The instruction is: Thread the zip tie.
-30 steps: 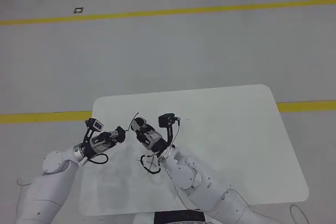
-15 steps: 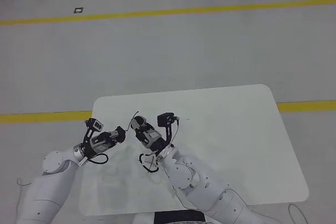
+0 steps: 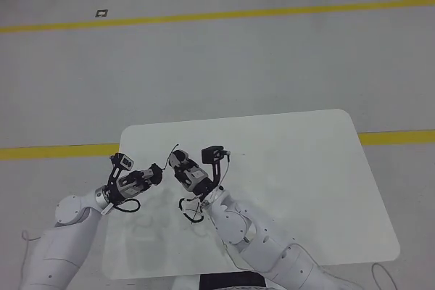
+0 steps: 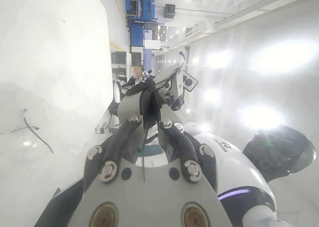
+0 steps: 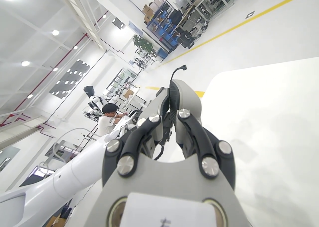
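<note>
The zip tie [image 3: 172,154] is a thin black strip held in the air between my two grippers, above the left part of the white table [image 3: 297,174]. My left gripper [image 3: 156,172] is shut on it. In the left wrist view the strip [image 4: 145,106] runs back between the shut fingers, its free end over the palm. My right gripper [image 3: 176,162] is shut on the tie too. In the right wrist view a curved end with a small head [image 5: 178,69] sticks out past that gripper's tips [image 5: 170,87]. The two grippers nearly touch tip to tip.
A second thin black strip [image 4: 37,133] lies on the table near the left arm. A black cable loop [image 3: 191,210] hangs at the right forearm. The table's middle and right side [image 3: 326,203] offer free room. Yellow floor lines run beyond the table.
Almost nothing differs. The right arm has shifted very slightly to the left; both grippers stay shut on the zip tie.
</note>
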